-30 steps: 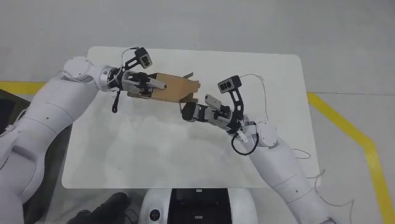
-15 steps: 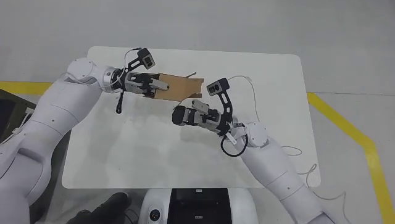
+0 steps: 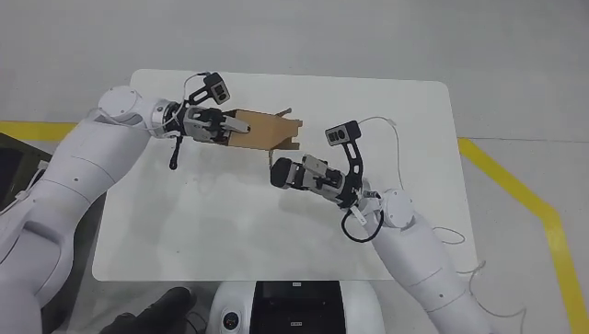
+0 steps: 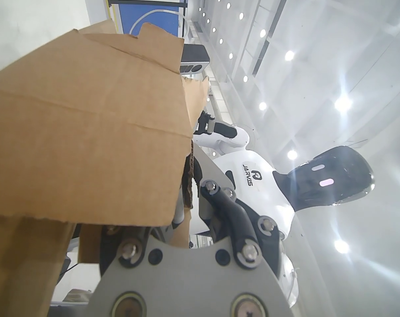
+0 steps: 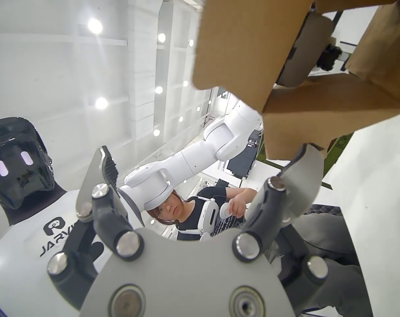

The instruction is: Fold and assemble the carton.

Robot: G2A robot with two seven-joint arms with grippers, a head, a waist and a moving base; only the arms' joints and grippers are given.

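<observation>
The brown carton (image 3: 265,130) is held above the table's far middle, partly folded, with loose flaps at its right end. My left gripper (image 3: 227,125) is shut on the carton's left end. In the left wrist view the carton (image 4: 87,126) covers most of one dark finger (image 4: 224,201). My right gripper (image 3: 278,170) hangs just in front of the carton's lower right corner, open and holding nothing. In the right wrist view its fingers (image 5: 102,166) stand wide apart, and a carton flap (image 5: 239,44) hangs just beyond them.
The white table (image 3: 184,224) has bare room at its front and left. A thin white cable (image 3: 391,127) trails from the right arm over the table's right part. Yellow floor tape (image 3: 515,182) runs past the table's right side.
My right gripper swung left and toward the table's front, then came back to the right near the carton's lower right corner. The left gripper and carton have barely shifted.
</observation>
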